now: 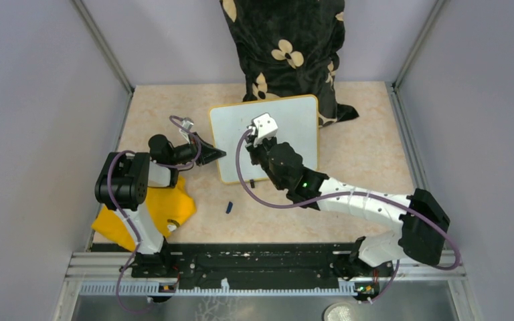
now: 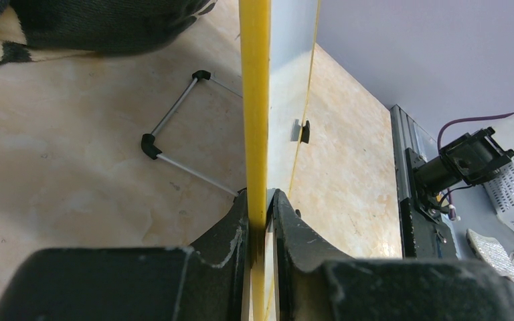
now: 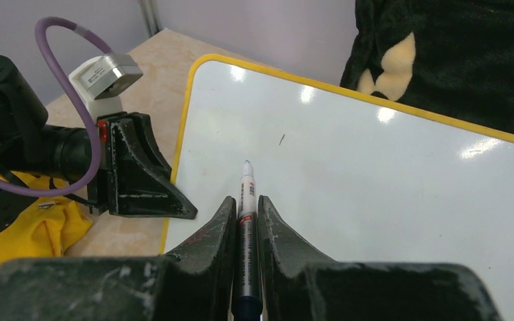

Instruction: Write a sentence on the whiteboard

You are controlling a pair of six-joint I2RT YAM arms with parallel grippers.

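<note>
Left gripper [image 2: 260, 204] clamped on whiteboard [image 3: 375, 174] rim, 9 o'clock; right gripper [image 3: 244, 204] pinches marker [image 3: 247, 184]; press lightly, stroke slowly.

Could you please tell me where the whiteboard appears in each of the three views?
Top external: the whiteboard lies at centre, yellow-rimmed, with the left gripper at its left edge.
Left wrist: the whiteboard is seen edge-on, its rim running up the middle, clamped between the fingers.
Right wrist: the whiteboard fills centre and right, beyond the marker in the right gripper.
Shared landmark: the left gripper on the board's left rim.
</note>
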